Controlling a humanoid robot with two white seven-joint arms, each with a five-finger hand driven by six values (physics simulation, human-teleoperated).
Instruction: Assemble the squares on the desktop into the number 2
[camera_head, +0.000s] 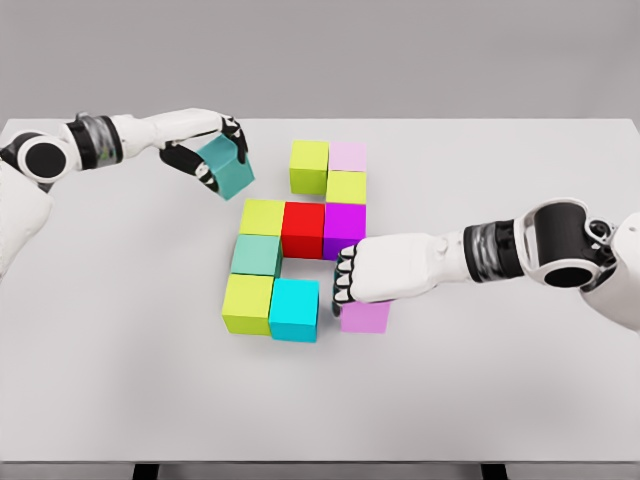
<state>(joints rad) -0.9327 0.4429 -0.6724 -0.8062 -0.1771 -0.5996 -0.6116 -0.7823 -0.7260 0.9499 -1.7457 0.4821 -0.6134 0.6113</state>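
Note:
Coloured cubes lie in a pattern on the white table (120, 380). Top row: a yellow-green cube (309, 166) and a pale pink cube (348, 156), with another yellow-green cube (346, 187) below. Middle row: yellow-green (262, 216), red (303, 229), magenta (345, 226). Under them sit a sea-green cube (257, 255), a yellow-green cube (248, 303) and a cyan cube (294, 309). My left hand (212, 150) is shut on a teal cube (227, 167), held tilted above the table at upper left. My right hand (350, 277) is shut on a light purple cube (365, 316), mostly hidden beneath it.
The table's front edge runs along the bottom of the view. Bare tabletop lies to the left, right and front of the cube cluster.

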